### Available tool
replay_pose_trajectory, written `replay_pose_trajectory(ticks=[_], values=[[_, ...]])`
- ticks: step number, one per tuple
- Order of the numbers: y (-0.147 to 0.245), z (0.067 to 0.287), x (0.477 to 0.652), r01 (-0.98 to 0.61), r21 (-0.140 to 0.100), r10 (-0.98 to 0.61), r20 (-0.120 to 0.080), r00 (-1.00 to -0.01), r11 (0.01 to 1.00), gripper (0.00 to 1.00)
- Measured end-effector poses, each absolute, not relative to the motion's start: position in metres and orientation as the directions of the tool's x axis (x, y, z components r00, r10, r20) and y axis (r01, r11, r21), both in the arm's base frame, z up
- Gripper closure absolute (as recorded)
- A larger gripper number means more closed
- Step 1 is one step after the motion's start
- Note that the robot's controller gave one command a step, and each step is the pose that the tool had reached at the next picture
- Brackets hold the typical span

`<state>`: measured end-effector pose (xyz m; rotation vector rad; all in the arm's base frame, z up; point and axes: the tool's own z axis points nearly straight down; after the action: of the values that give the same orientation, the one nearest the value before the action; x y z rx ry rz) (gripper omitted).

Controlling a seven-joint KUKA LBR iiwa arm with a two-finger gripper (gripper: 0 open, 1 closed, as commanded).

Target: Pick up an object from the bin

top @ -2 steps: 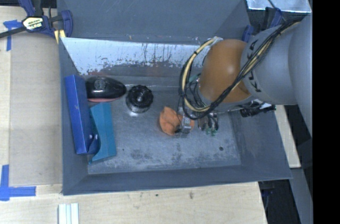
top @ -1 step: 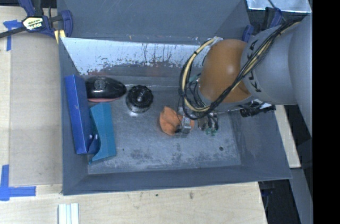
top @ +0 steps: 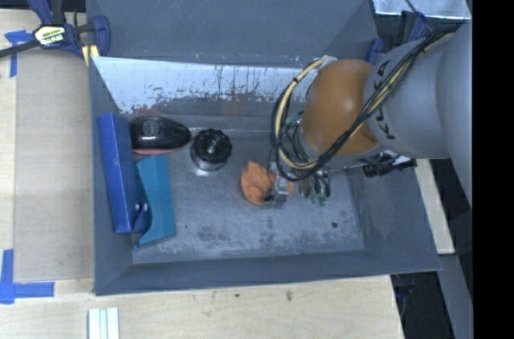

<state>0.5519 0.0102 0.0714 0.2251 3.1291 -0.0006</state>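
Orange lump point(top: 256, 183), soft-looking and crumpled, is seen on the floor of the bin point(top: 241, 237), just right of the middle. The gripper point(top: 280, 191) is placed low against the lump's right side. Whether the gripper is spread or closed cannot be told, as its tip is masked by the wrist and cables, and nothing is seen gripped.

The step in hand is judged to be the approach and grasp: the lump is touched or nearly so, but not lifted. For the next move, a square closing on the lump would be called for, then a straight lift clear of the walls.

Well apart to the left, a black round knob-like thing point(top: 211, 146), a black and red thing point(top: 157, 134), a long blue bar point(top: 115, 169) and a teal flat piece point(top: 157, 201) are seen lying. No brand, label or writing can be read on anything in the bin.
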Motion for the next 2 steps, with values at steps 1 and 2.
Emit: replay_pose_trajectory(ticks=[1, 2], values=[[0.0102, 0.0714, 0.5519, 0.143, 0.000, 0.143, -0.004, -0.990, 0.990, 1.00], [0.0102, 0.0714, 0.5519, 0.143, 0.000, 0.143, -0.004, -0.990, 0.990, 1.00]])
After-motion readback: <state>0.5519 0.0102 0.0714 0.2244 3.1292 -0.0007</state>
